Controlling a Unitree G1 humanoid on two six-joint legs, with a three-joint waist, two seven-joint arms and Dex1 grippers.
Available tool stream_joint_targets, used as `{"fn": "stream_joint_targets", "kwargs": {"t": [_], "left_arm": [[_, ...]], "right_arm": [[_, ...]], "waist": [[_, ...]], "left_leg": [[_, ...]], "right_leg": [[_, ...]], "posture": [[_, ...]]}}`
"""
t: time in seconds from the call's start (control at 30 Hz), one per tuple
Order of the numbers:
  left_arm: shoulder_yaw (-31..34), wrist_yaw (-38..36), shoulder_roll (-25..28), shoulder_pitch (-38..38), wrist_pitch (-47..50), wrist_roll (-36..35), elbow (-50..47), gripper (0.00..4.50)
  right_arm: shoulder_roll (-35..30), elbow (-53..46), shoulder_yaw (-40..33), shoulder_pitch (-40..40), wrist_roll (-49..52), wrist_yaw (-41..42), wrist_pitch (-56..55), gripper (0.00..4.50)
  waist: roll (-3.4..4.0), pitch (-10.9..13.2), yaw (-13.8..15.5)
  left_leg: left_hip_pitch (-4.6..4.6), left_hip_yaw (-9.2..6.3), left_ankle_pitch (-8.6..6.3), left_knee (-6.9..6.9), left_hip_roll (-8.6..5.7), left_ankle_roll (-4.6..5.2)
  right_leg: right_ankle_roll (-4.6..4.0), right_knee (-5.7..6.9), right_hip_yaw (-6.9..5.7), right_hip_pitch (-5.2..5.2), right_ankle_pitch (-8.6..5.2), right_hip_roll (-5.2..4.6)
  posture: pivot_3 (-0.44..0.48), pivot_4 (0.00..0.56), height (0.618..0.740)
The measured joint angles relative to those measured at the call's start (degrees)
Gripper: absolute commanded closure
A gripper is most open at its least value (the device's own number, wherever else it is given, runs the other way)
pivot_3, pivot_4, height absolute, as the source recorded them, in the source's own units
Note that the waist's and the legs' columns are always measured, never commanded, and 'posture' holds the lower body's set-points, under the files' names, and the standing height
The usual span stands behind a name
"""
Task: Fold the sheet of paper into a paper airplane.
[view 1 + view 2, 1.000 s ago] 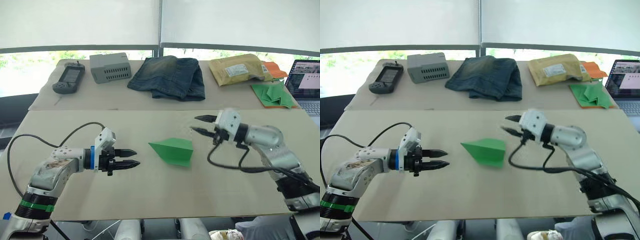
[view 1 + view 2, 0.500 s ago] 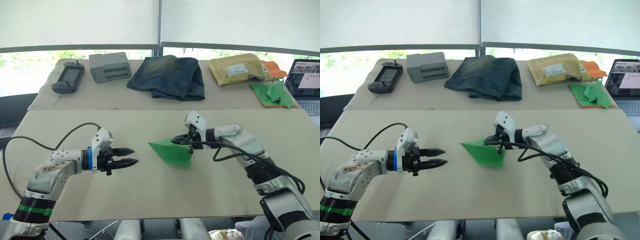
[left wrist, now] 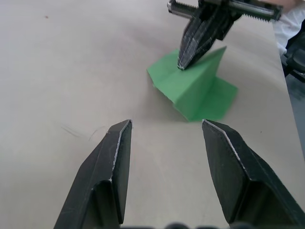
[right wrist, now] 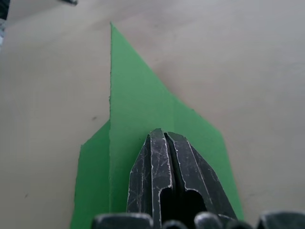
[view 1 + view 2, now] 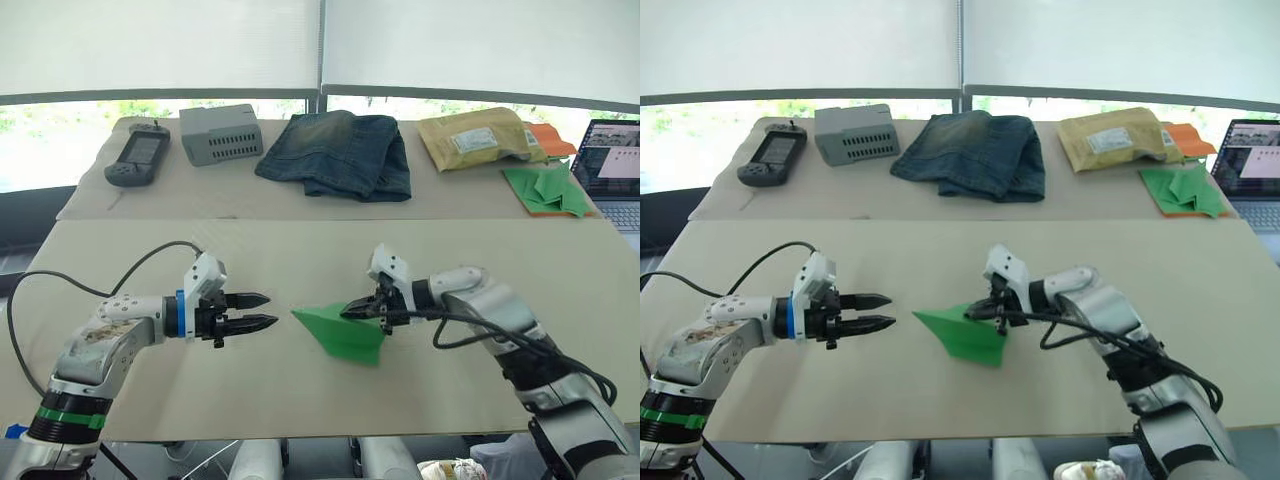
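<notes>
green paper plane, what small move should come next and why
Probably bring the left hand in to take the nose of the paper plane. The right hand is shut on its raised upper fold, with the tip pointing toward the left hand, which is open with a gap of bare table between it and the tip.

The two head views look forward and down from above the robot over the beige tabletop [image 5: 300,400], the far window at 12 o'clock; they share nearly the whole scene. The left wrist view looks close and low along its black fingers [image 3: 114,162] toward the folded bright green paper dart [image 3: 190,88] at 12 o'clock. The right wrist view sits very near, looking along that same dart.
</notes>
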Motion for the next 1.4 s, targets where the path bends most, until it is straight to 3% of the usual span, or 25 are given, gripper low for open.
{"fn": "stream_joint_targets", "kwargs": {"t": [0.63, 0.87, 1.13, 1.4], "left_arm": [[-1.68, -3.47, -0.23, -2.72, 0.56, -0.12, 1.89, 2.03], [-2.03, -4.27, -0.85, -4.47, 0.68, -0.67, 1.99, 2.03], [-3.57, -5.93, -1.46, -7.19, 0.63, -0.44, 4.25, 2.03], [-4.10, -6.63, -1.46, -7.44, 0.56, 0.16, 5.02, 2.03]], "right_arm": [[-1.03, -11.93, -3.18, 2.82, 5.24, -2.38, 8.09, 4.45], [-7.57, -22.03, -6.61, 6.99, 11.17, -1.59, 13.07, 4.45], [-7.13, -25.55, -0.89, 13.39, 6.30, -9.49, 12.62, 4.45], [-5.79, -25.95, 2.16, 13.34, -1.34, -17.07, 10.10, 4.45]], "waist": [[0.00, 0.00, -0.12], [-0.02, 0.00, 0.37], [-0.02, 0.01, 0.28], [-0.03, 0.01, 0.39]], "left_leg": [[-0.01, -0.01, 0.00, 0.01, 0.01, 0.00], [-0.04, -0.06, 0.00, 0.01, 0.01, 0.00], [-0.01, 0.01, 0.00, 0.04, 0.01, 0.00], [-0.04, 0.02, 0.00, 0.05, 0.00, 0.00]], "right_leg": [[0.25, 0.00, 0.01, -0.01, -0.14, 0.01], [0.33, -0.05, -0.04, 0.01, -0.20, 0.01], [0.36, -0.01, 0.00, 0.00, -0.20, 0.04], [0.36, -0.03, 0.00, -0.01, -0.20, 0.01]], "posture": [[0.000, 0.150, 0.728], [0.000, 0.150, 0.728], [0.000, 0.150, 0.728], [0.000, 0.150, 0.728]]}}
